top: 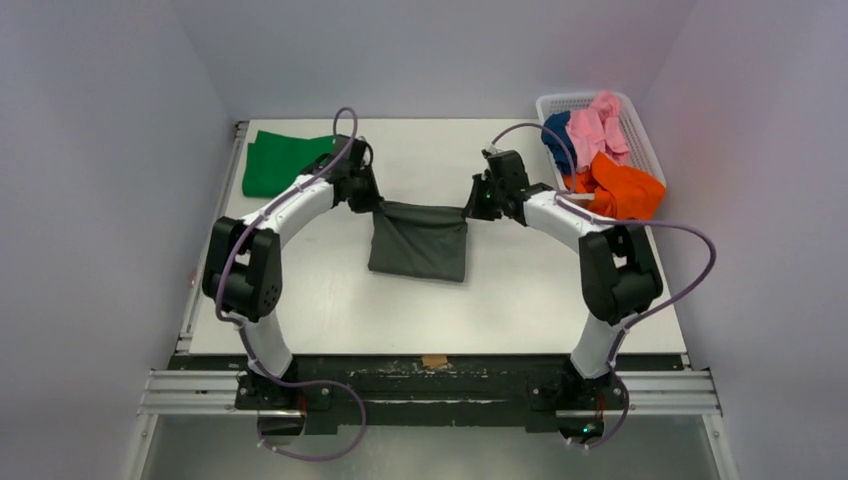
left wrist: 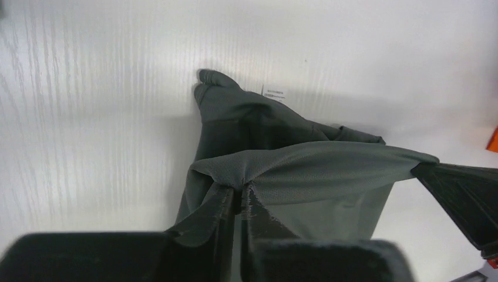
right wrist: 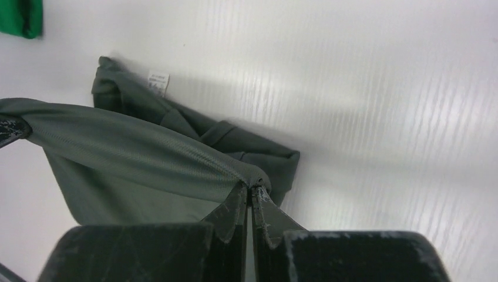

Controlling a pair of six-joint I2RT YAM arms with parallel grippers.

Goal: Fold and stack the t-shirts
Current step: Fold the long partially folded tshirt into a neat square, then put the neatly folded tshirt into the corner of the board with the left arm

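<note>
left claw (left wrist: 242,191): pressed together, pinching one end of the raised hem of the dark grey t-shirt (top: 418,243); cloth bunches where the tips meet.
right claw (right wrist: 251,189): pressed together too, pinching the other end of that same hem.
dark grey t-shirt: mid surface (top: 500,300), between the two arms. The hem is pulled taut in a straight band from claw to claw and held off the surface. The cloth below it hangs down and its lower part lies smooth on the surface toward the near side.
label (right wrist: 157,80): small white tag at the grey t-shirt's far edge, facing up; print too small to read.
green t-shirt (top: 283,162): far left corner of the surface, lying flat in a neat rectangle, well apart from the grey one, just beyond the left arm.
basket (top: 640,130): white lattice, far right corner of the surface, beyond the right arm.
navy t-shirt (top: 556,140): crumpled in the basket, at its left side.
pink t-shirt (top: 597,125): crumpled in the basket's middle, touching the navy one.
orange t-shirt (top: 625,187): crumpled at the near end of the basket, spilling over the rim, just beside the right arm.
</note>
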